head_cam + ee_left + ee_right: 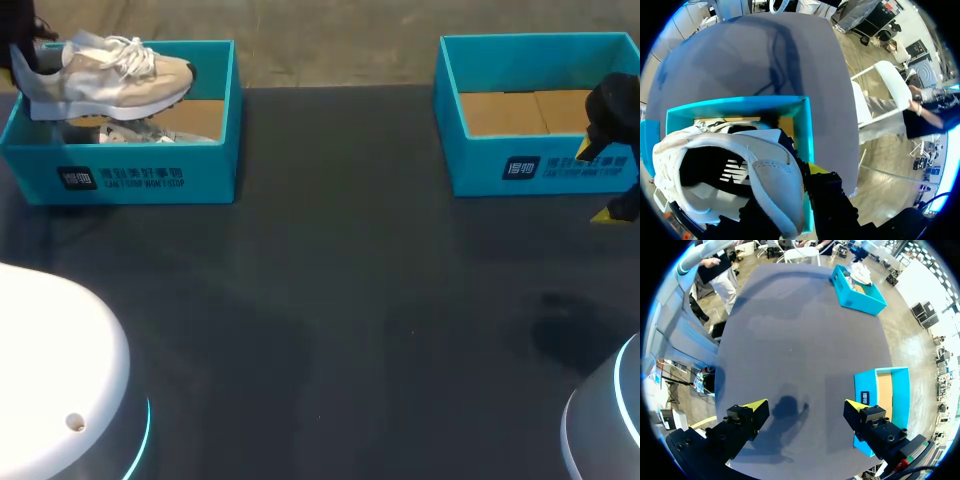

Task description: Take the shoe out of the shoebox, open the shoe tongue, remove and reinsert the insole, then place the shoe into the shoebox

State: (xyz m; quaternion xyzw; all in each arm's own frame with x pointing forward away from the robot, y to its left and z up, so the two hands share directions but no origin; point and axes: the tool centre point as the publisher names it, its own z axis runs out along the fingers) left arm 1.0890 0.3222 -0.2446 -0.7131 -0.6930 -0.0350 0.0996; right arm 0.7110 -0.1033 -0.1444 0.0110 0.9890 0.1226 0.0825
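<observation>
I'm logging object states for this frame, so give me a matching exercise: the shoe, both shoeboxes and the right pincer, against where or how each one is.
Things:
1. shoe
2. left shoebox
3. right shoebox
4. right pincer

States:
A. open, above bare tabletop
B. only a brown floor showing inside
C. lifted in the air over a box
D. white things lying inside

Pairs: 1-C, 2-D, 3-B, 4-A.
</observation>
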